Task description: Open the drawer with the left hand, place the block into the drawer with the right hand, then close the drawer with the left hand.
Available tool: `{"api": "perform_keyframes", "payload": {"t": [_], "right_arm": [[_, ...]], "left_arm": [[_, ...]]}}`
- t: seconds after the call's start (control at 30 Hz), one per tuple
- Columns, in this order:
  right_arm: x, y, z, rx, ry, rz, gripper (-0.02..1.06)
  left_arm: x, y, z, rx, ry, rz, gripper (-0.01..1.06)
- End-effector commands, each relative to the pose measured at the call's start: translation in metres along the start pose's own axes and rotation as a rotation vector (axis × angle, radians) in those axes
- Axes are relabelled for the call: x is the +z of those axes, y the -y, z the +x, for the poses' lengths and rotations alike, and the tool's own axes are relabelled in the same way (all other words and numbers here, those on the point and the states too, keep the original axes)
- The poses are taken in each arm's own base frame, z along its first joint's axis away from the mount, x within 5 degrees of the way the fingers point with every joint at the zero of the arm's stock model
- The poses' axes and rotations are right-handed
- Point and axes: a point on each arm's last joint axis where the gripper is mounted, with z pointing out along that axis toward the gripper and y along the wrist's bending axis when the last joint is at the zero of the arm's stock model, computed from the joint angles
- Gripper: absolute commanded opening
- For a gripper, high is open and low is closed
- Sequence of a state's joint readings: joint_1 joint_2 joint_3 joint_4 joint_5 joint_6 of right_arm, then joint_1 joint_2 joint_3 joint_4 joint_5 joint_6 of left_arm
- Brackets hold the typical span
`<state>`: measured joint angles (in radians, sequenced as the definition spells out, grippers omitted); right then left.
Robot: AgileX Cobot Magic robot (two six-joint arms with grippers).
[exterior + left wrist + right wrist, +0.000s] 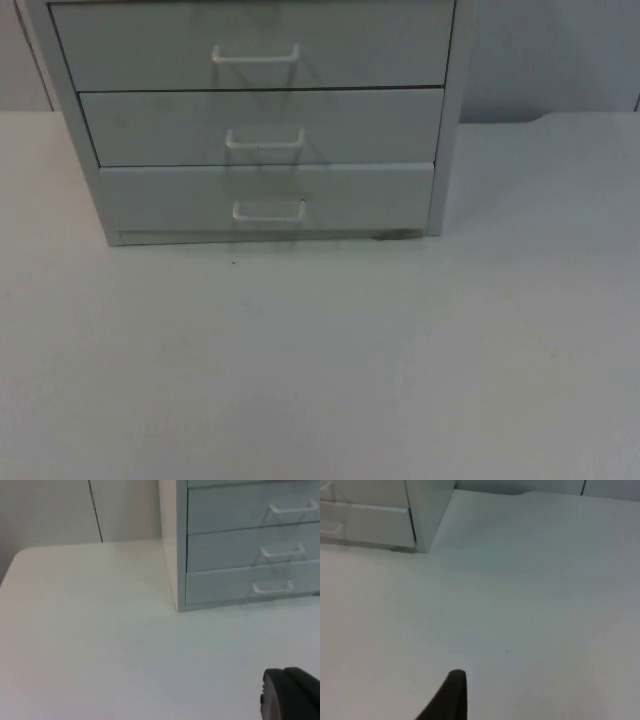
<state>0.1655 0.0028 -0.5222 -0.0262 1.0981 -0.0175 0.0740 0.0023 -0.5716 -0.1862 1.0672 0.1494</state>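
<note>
While the white bench [320, 370] is lying bare in front of it, a pale grey drawer cabinet [262, 120] is standing at the far side, near the grey partition wall [545, 55]. Three drawers are showing in the top view, stacked one over another, each with a white loop handle at its middle. All three fronts are sitting flush with the cabinet frame, so the drawers are shut. The bottom drawer [268, 200] is sitting just above the bench, with its handle [269, 211] facing forward.

From the left wrist view, the left claw [290, 695] is hanging over the bench, well apart from the cabinet, and the cabinet's front and side panel are standing ahead of it, with the bottom drawer's handle far beyond the dark fingertip. Just one fingertip is showing, but this claw is shut.

From the right wrist view, the right claw [451, 697] is hovering over bare bench, and the cabinet's near corner is sitting well apart from it across the white surface. One black fingertip is showing there too, but this claw's state cannot be told.
</note>
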Motion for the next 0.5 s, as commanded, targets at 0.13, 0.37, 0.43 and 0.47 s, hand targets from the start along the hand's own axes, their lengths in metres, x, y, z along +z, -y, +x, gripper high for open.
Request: {"api": "perform_keyframes", "payload": {"t": [0.13, 0.37, 0.43, 0.47], "right_arm": [[0.001, 0.002, 0.0, 0.023, 0.015, 0.029, 1.05], [0.001, 0.003, 0.0, 0.015, 0.015, 0.034, 1.05], [0.001, 0.003, 0.0, 0.014, 0.015, 0.034, 1.05], [0.001, 0.003, 0.0, 0.011, 0.015, 0.034, 1.05]], "left_arm": [[0.014, -0.001, 0.012, -0.063, -0.05, 0.007, 0.0], [0.014, -0.003, 0.013, -0.091, -0.055, -0.01, 0.0], [0.014, -0.005, 0.014, -0.072, -0.073, -0.028, 0.0], [0.014, -0.006, 0.016, -0.055, -0.088, -0.049, 0.0]]}}
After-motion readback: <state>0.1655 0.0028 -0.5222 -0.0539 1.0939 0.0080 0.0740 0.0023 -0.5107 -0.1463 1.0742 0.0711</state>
